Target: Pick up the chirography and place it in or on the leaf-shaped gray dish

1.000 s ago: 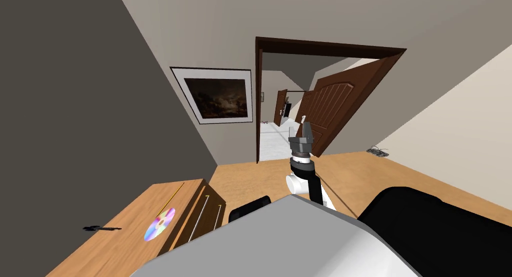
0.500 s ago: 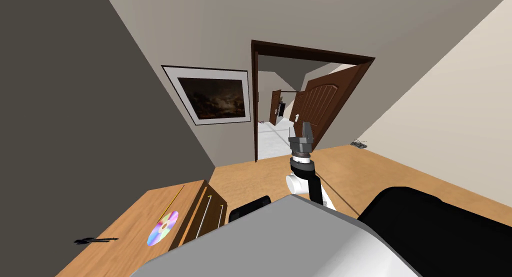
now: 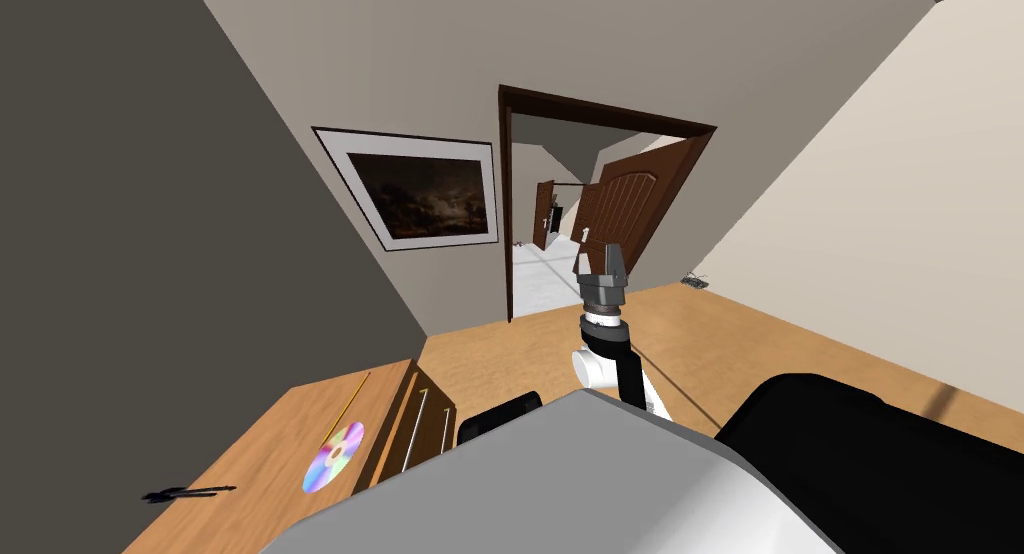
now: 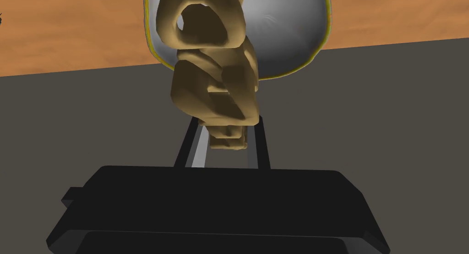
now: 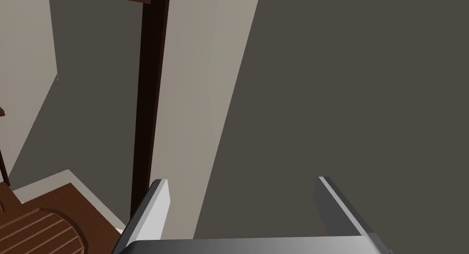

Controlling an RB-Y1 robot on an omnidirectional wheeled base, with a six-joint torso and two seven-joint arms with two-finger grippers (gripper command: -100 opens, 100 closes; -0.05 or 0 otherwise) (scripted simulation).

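Observation:
In the left wrist view my left gripper (image 4: pixel 224 127) is shut on the chirography (image 4: pixel 215 81), a tan, knotted, sculpted piece that stands up from between the fingers and hides their tips. Right behind it a grey dish (image 4: pixel 293 31) with a yellow-green rim lies on an orange-brown wooden surface (image 4: pixel 68 31), beside a dark grey plane. My right gripper (image 3: pixel 603 261) is raised in front of the doorway; its fingers (image 5: pixel 158 194) stand open with nothing between them.
A wooden dresser (image 3: pixel 270 448) at lower left carries a shiny disc (image 3: pixel 334 456), a thin yellow stick (image 3: pixel 345 408) and a small black object (image 3: pixel 188 494). Ahead are a framed picture (image 3: pixel 420 193) and an open brown door (image 3: pixel 625 218). A black bulk (image 3: pixel 880 458) lies lower right.
My head view has turned: the doorway, door and picture have drifted left and the dresser top has slid slightly right. The right arm keeps its pose.

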